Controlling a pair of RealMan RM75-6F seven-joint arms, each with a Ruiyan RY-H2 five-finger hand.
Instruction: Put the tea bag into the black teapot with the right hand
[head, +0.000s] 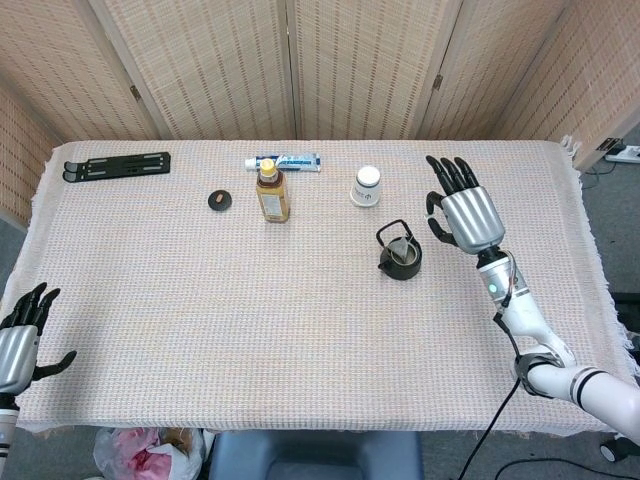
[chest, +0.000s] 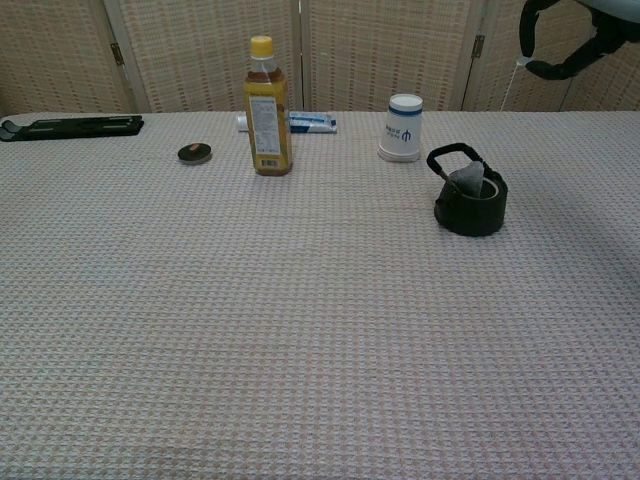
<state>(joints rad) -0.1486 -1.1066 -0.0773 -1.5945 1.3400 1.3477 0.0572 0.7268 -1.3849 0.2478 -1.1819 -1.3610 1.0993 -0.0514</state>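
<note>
The black teapot (head: 400, 256) (chest: 470, 203) stands right of the table's middle, its handle up. A pale tea bag (chest: 468, 180) hangs at the pot's mouth, its lower part inside the rim. A thin string runs up from it to my right hand (head: 462, 211) (chest: 565, 45), which is raised above and to the right of the pot. This hand pinches the string's white tag between thumb and finger while the other fingers stay spread. My left hand (head: 18, 345) rests at the table's near left corner, fingers apart and holding nothing.
Behind the pot stand a white cup (head: 367, 186), a yellow-capped bottle (head: 271, 193) and a toothpaste tube (head: 283, 162). A small dark lid (head: 219, 200) and a black stand (head: 117, 166) lie at the back left. A folding screen closes off the back.
</note>
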